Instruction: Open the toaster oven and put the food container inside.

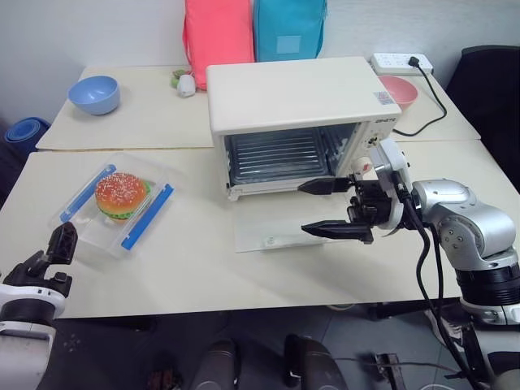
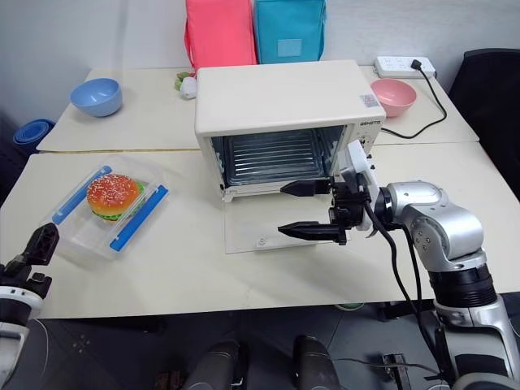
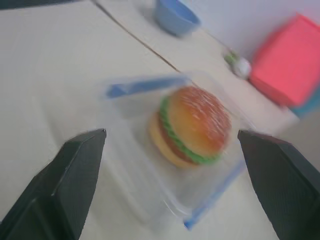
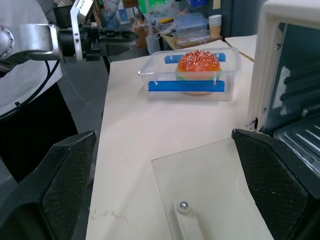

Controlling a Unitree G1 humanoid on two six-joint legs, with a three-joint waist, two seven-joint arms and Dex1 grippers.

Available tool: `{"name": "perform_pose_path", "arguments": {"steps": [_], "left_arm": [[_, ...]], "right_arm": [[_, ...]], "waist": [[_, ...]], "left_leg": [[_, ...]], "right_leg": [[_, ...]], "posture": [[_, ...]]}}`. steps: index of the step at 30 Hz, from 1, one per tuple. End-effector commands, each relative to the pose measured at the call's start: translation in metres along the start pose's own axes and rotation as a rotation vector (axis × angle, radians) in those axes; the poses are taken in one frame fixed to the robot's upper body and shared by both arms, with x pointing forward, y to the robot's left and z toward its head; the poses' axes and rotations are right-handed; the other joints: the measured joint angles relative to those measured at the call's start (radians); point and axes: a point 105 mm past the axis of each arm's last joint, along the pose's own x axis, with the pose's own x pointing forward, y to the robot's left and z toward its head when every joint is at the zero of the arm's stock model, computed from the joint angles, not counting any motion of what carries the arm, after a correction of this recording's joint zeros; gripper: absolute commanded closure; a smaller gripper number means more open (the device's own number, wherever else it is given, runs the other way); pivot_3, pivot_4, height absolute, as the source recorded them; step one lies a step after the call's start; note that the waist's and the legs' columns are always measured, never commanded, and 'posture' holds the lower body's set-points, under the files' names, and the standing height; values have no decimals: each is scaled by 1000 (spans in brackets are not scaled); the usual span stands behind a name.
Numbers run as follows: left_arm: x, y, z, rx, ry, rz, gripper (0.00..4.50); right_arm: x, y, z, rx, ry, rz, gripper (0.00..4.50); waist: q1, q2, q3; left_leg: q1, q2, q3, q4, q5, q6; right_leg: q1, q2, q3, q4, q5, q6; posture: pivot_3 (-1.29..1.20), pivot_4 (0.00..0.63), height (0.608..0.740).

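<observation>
Sitting on the cream table [image 1: 203, 268], the food container [image 1: 114, 203] lies near my spread, empty left gripper [image 3: 165, 190]. My right gripper [image 1: 331, 209] hangs open over the toaster oven's [image 1: 301, 122] lowered door. Behind: blue bowl [image 1: 94, 94], pink bowl [image 2: 393, 96], pink bag [image 1: 218, 32], blue bag [image 1: 288, 28], power strip [image 1: 400, 63].
</observation>
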Motion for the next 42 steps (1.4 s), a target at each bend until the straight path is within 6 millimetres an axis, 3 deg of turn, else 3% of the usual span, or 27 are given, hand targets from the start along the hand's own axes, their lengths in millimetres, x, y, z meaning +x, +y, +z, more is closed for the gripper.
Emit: {"name": "perform_pose_path", "arguments": {"steps": [1,6,14,17,29,31,35,37,42], "left_arm": [[4,3,2,-85,-14,103,36],[25,7,-8,-226,75,169,36],[54,4,-13,-191,196,199,36],[58,7,-15,-173,229,231,550],[61,28,-17,-150,278,343,4207],[60,30,-15,-57,311,323,4415],[59,26,-1,221,377,182,4415],[56,12,6,351,407,53,4415],[45,-22,6,383,467,-220,4415]], "right_arm": [[1,4,8,-45,-20,11,0],[-2,6,7,-44,-28,-20,0],[-9,16,3,-37,-38,-86,0],[-11,19,2,-32,-39,-110,0],[-19,19,2,-33,-37,-155,0],[-20,19,3,-23,-31,-150,0],[-24,19,3,10,-13,-140,0],[-27,19,5,20,-12,-134,0],[-31,13,2,-19,18,-178,0]], "waist": [[-1,0,0],[-1,0,0],[-1,0,0],[-4,0,0],[-7,-1,0],[-6,-1,0],[-12,-1,-1],[-16,0,0],[-25,0,0]], "left_leg": [[0,0,0,0,0,0],[0,0,0,0,0,-1],[0,0,0,0,1,-4],[0,0,1,0,1,-4],[1,0,1,-1,1,-4],[1,0,1,-1,1,-4],[1,0,1,-2,1,-4],[1,0,1,-3,1,-4],[1,0,1,-10,1,-4]], "right_leg": [[0,0,0,0,0,0],[0,1,-1,0,0,0],[0,1,-2,1,0,0],[0,0,-1,1,0,0],[-1,1,-1,1,0,0],[-1,1,-1,1,0,0],[-2,0,-1,1,-1,-1],[-2,0,-1,1,-1,-2],[-3,-2,-2,-3,-3,-5]], "posture": [[0,150,740],[0,150,740],[0,150,740],[0,150,740],[0,150,740],[0,150,740],[0,150,740],[0,150,740],[0,150,740]]}}
